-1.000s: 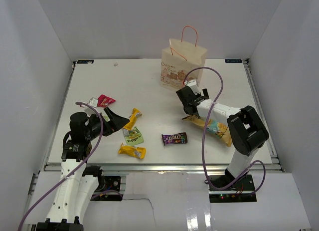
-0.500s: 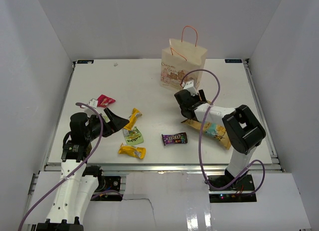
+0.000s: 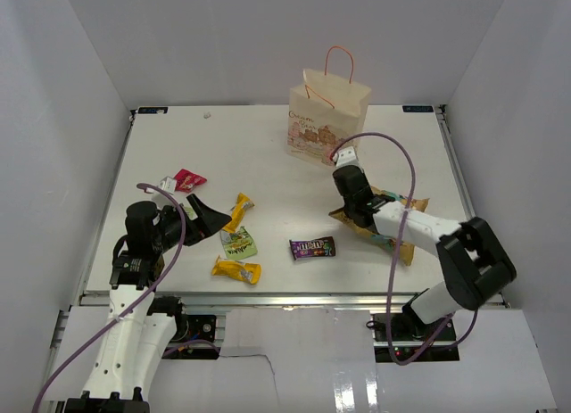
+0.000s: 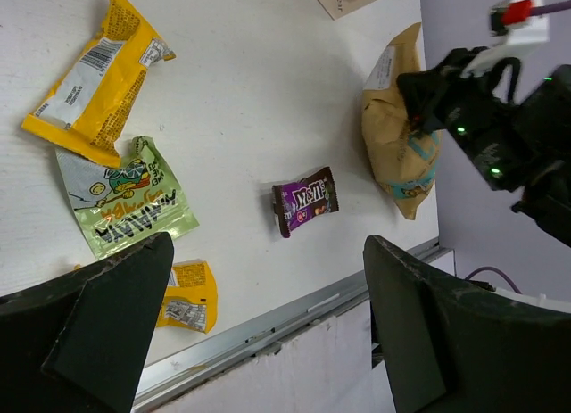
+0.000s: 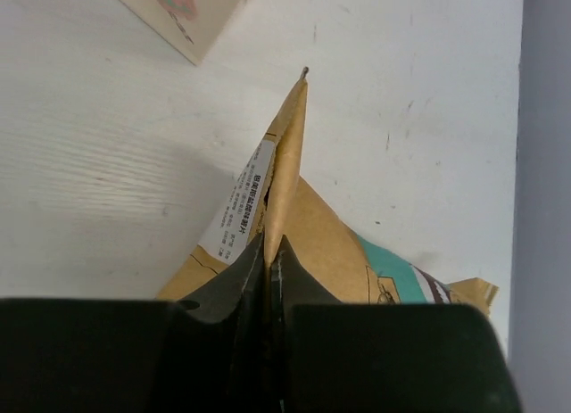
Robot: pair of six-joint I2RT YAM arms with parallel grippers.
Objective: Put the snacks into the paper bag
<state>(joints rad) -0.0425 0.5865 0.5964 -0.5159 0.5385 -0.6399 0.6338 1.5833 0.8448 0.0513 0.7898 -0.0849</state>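
Note:
My right gripper [image 5: 270,249] is shut on the upturned edge of the large yellow-and-blue crisp bag [image 5: 335,243]; from above the gripper [image 3: 362,218] sits over that bag [image 3: 399,202] right of centre. The cream paper bag [image 3: 327,115] stands upright just behind it. My left gripper [image 3: 207,215] hangs open and holds nothing, above the snacks on the left: a yellow bar [image 3: 238,211], a green packet [image 3: 238,243], a second yellow bar [image 3: 236,270] and a red-pink packet [image 3: 189,178]. The purple candy bar [image 3: 312,248] lies mid-table. The left wrist view shows the open gripper [image 4: 268,252], the purple bar [image 4: 305,201] and the green packet [image 4: 125,203].
White walls close in the table on three sides. A metal rail [image 3: 285,297] runs along the near edge. The white camera mount on my left wrist shows beside the red-pink packet. A purple cable [image 3: 393,163] loops over the right arm.
My right gripper has shut on the crisp bag's edge. The right arm's elbow has swung out to the right. The left arm has not moved.

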